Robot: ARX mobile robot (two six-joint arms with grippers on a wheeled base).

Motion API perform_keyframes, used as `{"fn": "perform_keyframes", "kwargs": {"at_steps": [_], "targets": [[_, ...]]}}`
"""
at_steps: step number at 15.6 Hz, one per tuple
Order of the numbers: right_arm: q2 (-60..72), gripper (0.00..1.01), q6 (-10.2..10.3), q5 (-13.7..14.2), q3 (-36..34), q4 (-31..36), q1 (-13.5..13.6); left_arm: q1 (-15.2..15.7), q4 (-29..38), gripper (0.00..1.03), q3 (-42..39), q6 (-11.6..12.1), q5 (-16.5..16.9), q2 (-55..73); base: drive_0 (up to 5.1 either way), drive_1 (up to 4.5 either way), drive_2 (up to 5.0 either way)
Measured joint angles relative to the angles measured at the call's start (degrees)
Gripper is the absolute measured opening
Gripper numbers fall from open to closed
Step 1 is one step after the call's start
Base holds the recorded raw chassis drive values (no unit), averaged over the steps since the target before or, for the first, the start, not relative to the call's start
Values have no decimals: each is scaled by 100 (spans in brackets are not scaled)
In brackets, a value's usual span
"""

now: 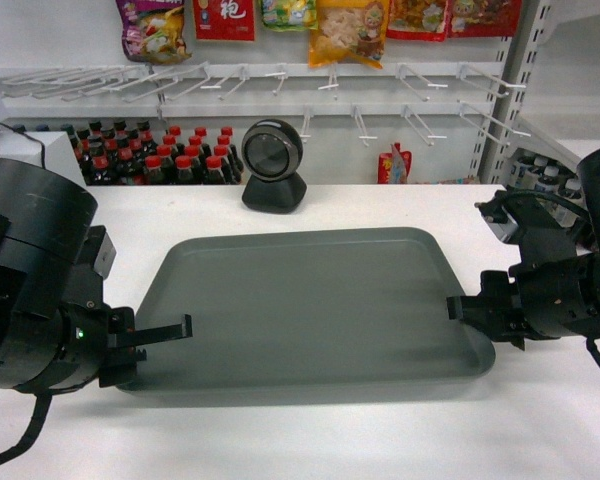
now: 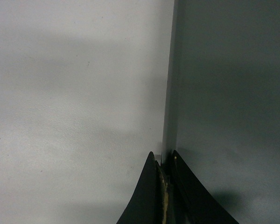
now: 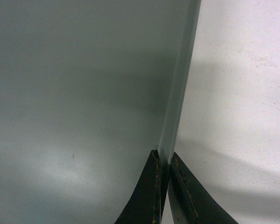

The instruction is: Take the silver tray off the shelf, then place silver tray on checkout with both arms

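Dark grey-green silver tray point(image 1: 310, 300), matte white checkout point(image 1: 400, 205), black tools, red-capped bottles point(image 1: 150, 155).

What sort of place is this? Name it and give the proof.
Most likely a small shop's checkout: snack packets hang on hooks behind, red-capped bottles stand in rows, and a black scanner sits on the counter.

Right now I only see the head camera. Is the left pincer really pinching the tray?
Observer: Yes. In the left wrist view the left pincer is shut on the silver tray's rim.
Operator: And the other one?
Observer: The right pincer is shut on the opposite rim.
Operator: What is under the tray?
Observer: The white checkout shows just beyond that rim.
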Motion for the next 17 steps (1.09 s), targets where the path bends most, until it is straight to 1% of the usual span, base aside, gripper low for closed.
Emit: {"fn": "perform_keyframes", "kwargs": {"at_steps": [1,4,5,6,7,8,9,10,11,12,13,14,15,16,17], "targets": [[44,3,2,105,-2,46,28,-9,2,3,20,9,-57,42,0,0,0],[184,4,44,232,-11,184,74,-35,-2,3,83,42,-173,155,0,0,0],[190,11,-55,232,-22,219,74,-46,7,10,92,44,-249,170,0,0,0],[184,20,-142,227,-120,455,74,-50,7,18,101,42,-426,175,0,0,0],[170,30,-175,238,-155,586,66,-46,98,26,94,42,-466,170,0,0,0],[114,39,-184,256,-273,903,46,-50,216,35,50,79,-514,66,0,0,0],[-57,48,-210,208,-498,1283,-17,-87,420,44,-66,166,-636,-131,0,0,0],[-334,57,-219,87,-758,1646,-61,-173,717,54,-254,201,-743,-481,0,0,0],[-472,61,-221,323,-960,2494,-55,-339,1147,63,-509,238,-883,-944,0,0,0],[-424,52,-238,1147,-1226,3864,-13,-592,1513,72,-754,269,-1082,-1478,0,0,0],[-448,43,-245,1762,-1663,4758,-26,-796,2356,77,-1084,426,-1141,-1853,0,0,0],[-560,32,-262,2144,-2328,5372,-55,-758,3630,69,-1410,719,-776,-1794,0,0,0],[-852,21,-278,2188,-2885,5742,-131,-487,4704,58,-1939,1165,-466,-1725,0,0,0],[-1268,10,-280,2203,-3158,5855,-254,-254,5300,47,-2601,1464,-354,-1720,0,0,0],[-1679,2,-291,2203,-3364,5941,-345,-105,5757,36,-2955,1620,-262,-1956,0,0,0]]}}
